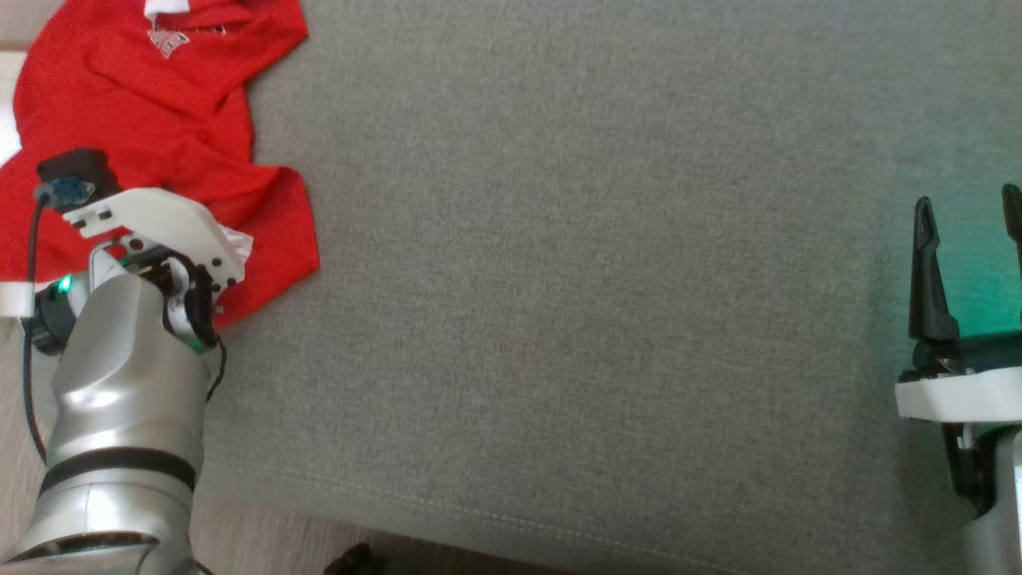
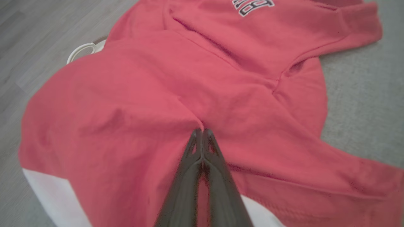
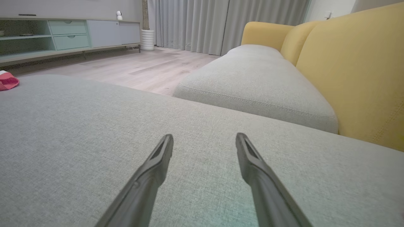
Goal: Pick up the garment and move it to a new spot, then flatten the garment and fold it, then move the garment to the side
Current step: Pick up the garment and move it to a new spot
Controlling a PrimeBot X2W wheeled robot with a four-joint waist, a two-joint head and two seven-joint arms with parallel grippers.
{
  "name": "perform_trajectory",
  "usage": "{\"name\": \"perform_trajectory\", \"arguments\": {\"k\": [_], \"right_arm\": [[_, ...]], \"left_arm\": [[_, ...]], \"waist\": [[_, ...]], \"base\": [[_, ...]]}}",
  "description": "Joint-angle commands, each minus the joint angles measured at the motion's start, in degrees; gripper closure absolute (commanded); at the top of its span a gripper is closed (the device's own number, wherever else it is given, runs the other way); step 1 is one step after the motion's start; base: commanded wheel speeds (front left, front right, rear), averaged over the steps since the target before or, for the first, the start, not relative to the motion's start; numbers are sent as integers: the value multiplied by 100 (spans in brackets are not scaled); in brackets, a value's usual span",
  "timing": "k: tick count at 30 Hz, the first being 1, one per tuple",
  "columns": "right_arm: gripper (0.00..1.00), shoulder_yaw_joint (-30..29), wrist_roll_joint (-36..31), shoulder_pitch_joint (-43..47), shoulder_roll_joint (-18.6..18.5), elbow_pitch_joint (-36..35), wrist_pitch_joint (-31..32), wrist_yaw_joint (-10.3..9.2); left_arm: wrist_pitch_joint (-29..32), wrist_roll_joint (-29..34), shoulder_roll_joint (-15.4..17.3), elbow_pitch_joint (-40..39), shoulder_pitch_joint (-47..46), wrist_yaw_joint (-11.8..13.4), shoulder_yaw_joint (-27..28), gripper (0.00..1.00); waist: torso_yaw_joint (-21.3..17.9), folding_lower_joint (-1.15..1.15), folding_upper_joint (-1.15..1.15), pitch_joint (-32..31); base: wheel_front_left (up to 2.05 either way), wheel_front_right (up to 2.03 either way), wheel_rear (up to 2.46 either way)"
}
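Head view, seat: the grey upholstered seat (image 1: 599, 239) lay broad beneath both arms.
Garment: the red garment (image 1: 144, 136) lay crumpled at the seat's far left corner, partly over its edge.
Left pincer: the left gripper (image 2: 202, 132) was pinched fully closed on a fold of the red cloth.
Right pincer: the right gripper (image 1: 968, 200) stood spread wide, holding nothing, above bare grey fabric.
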Motion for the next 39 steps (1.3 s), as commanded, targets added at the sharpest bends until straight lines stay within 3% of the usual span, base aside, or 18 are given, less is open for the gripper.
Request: {"name": "perform_trajectory", "arguments": {"k": [1,8,15,24,29,34,39], "right_arm": [[0,77,54,91,23,-136,-36,39],[0,-11,130,310,346,5,-36,39],[0,22,166,471,620,135,-36,39],[0,146,259,545,795,222,-36,39],[0,289,343,470,820,252,-36,39],[0,471,591,299,824,315,-36,39],[0,648,775,149,824,389,-36,39]], "left_arm": [[-100,-4,331,-131,-31,18,107,100],[-381,-21,368,-580,-183,-461,-80,100],[-45,-94,250,-1849,-33,-933,-348,100],[1706,-529,-13,-4927,828,-1410,-972,100],[2983,-1314,-114,-6332,1352,-1525,-1401,100],[3851,-1792,-120,-6722,1555,-1566,-1926,100],[4158,-2226,-299,-6215,1309,-1583,-2442,100]], "waist": [[-34,0,0,-158],[-95,0,0,-805],[-328,0,0,-1364],[-1108,0,0,-1783],[-1696,0,0,-1761],[-2344,0,0,-1605],[-2885,0,0,-1450]], "base": [[0,0,0],[0,0,0],[0,0,0],[0,0,0],[0,0,0],[0,0,0],[0,0,0]]}}
